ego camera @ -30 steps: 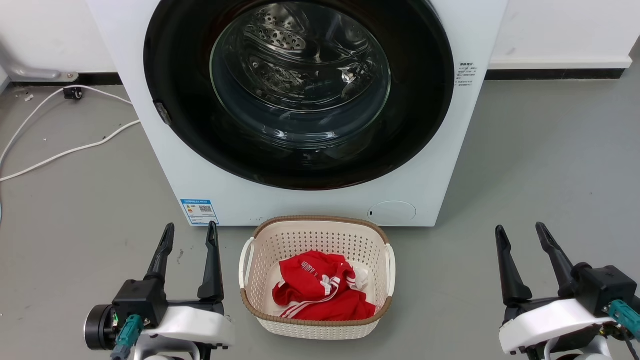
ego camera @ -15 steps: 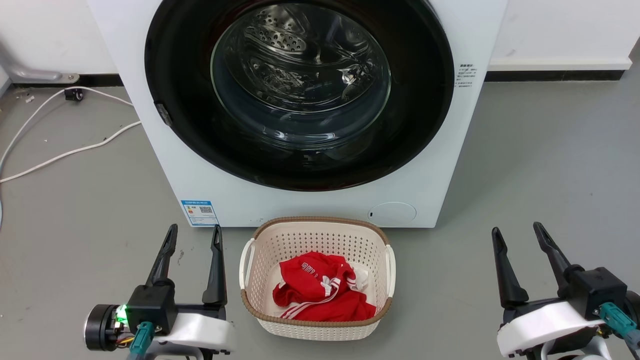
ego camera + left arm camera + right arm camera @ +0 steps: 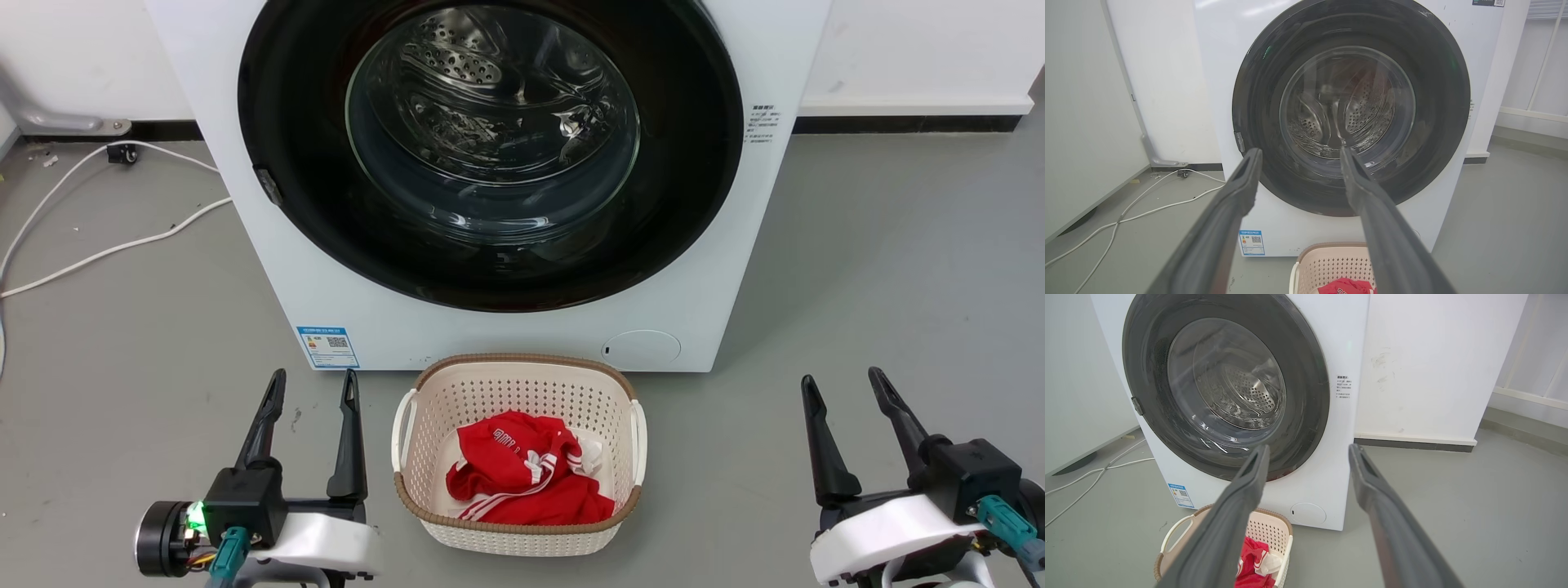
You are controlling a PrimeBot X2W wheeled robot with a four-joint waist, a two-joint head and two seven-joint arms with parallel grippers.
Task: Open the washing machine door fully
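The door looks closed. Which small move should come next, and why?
Probably close the fingers of the right gripper: the washing machine door sits shut, and this gripper is still open.

cream perforated basket (image 3: 522, 384) with red garment (image 3: 522, 482); white cables (image 3: 106, 245) on grey floor (image 3: 898, 269)

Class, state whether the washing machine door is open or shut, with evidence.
Shut: the washing machine door sits flush against the washing machine, no gap showing.
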